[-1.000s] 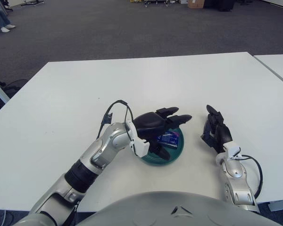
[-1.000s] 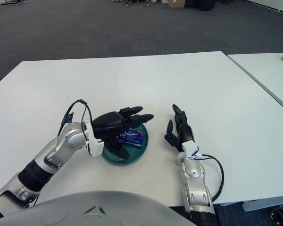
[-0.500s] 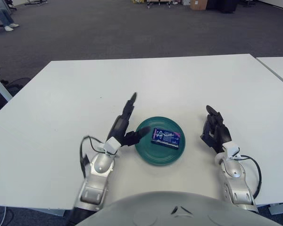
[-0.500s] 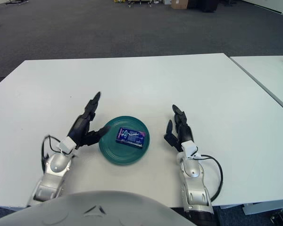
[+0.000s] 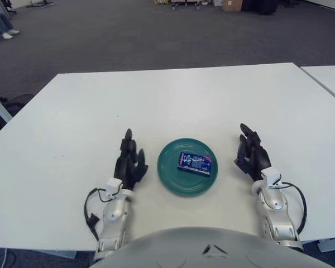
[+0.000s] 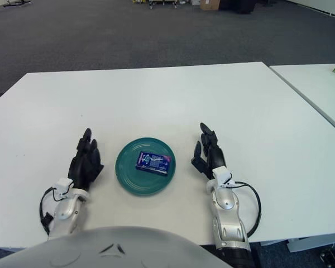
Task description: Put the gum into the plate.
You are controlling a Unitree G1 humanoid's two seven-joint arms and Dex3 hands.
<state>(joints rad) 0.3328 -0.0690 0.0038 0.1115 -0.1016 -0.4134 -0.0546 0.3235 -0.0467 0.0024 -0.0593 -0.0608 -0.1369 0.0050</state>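
Note:
A blue gum pack (image 5: pixel 195 163) lies flat inside the round green plate (image 5: pixel 173 180) at the near middle of the white table. My left hand (image 5: pixel 129 161) rests on the table just left of the plate, fingers relaxed and straight, holding nothing. My right hand (image 5: pixel 250 156) rests on the table to the right of the plate, fingers open and empty. Neither hand touches the plate or the gum.
The white table (image 5: pixel 178 100) stretches far and wide around the plate. A second white table (image 5: pixel 330 78) stands at the right, across a narrow gap. Grey carpet lies beyond the far edge.
My left hand has drawn back from over the plate to the table at its left, with fingers straightened. The gum stays in the plate. My right hand has hardly moved.

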